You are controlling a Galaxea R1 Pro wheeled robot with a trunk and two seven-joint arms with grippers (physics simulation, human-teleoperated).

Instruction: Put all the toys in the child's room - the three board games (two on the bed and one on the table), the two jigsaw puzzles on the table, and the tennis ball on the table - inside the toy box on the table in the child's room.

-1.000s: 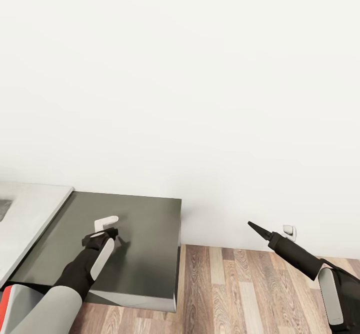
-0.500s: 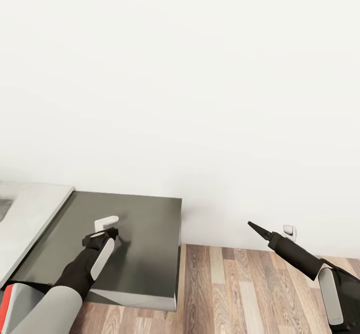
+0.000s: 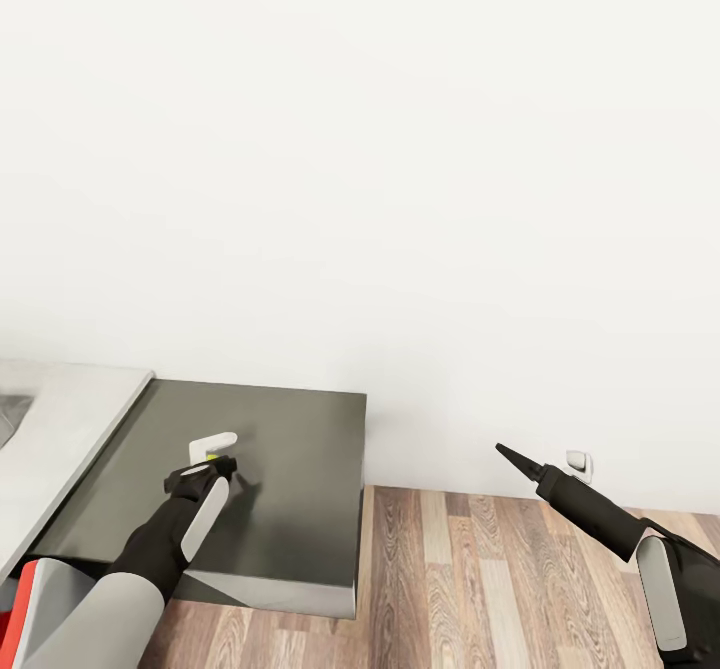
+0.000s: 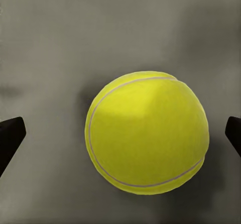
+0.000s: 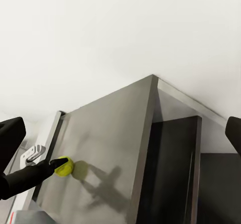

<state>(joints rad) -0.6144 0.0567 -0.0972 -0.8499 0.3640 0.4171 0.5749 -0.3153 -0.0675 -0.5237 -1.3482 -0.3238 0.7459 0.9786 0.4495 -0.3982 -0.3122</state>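
Note:
The tennis ball [image 4: 146,133], plain yellow-green, rests on the dark-grey cabinet section [image 3: 290,469] of the table [image 3: 60,429]. My left gripper [image 4: 120,133] hangs right over it, open, its fingertips [image 4: 10,138] wide apart on either side and not touching it. In the head view the left gripper [image 3: 208,469] covers all but a yellow sliver of the ball [image 3: 213,457]. The right wrist view shows the ball [image 5: 64,166] on the cabinet top beside the left arm. My right gripper [image 3: 503,450] is held over the floor, open and holding nothing.
A small white bracket-like piece [image 3: 213,443] is part of my left wrist. A bare white wall [image 3: 400,199] stands close behind. Wood-plank floor [image 3: 480,569] spreads right of the cabinet, and the white piece near the right gripper is part of my right wrist.
The whole picture has shifted slightly, so the camera has moved. A yellow sliver of the ball now shows at the left gripper. Both arms hold their poses.

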